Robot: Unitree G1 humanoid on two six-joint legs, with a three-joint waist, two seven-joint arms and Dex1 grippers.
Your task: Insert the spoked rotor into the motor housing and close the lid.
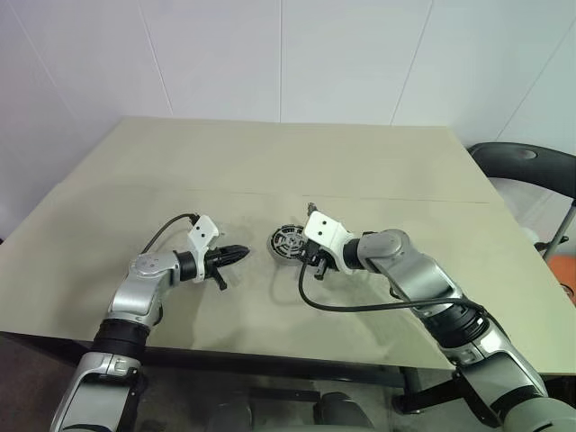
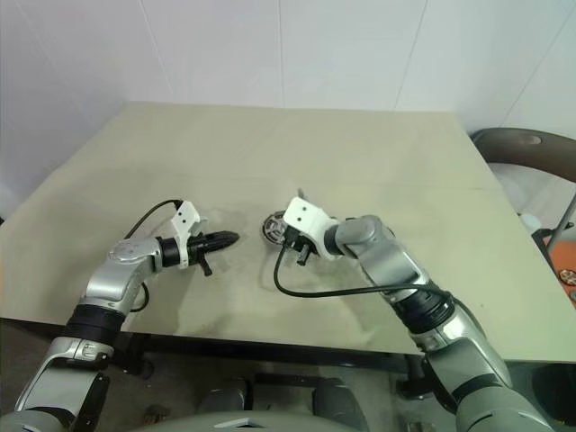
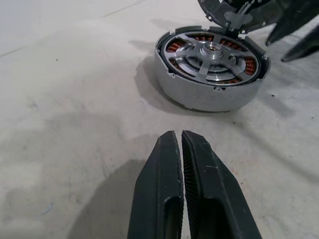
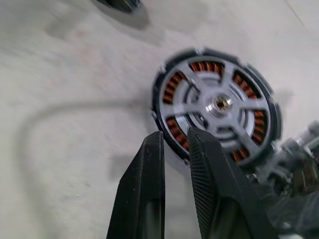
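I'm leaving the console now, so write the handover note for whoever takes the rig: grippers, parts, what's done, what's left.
Left gripper: shut, empty, pointing at the motor housing from a short way off.
Right gripper: fingers slightly apart, nothing between them, over the housing's rim.
Parts: the housing sits on the table between the two grippers. The spoked rotor lies seated inside it, over the copper windings. The lid stands tilted up at the housing's rim.
Done: rotor inserted.
Left: bring the lid down onto the housing.
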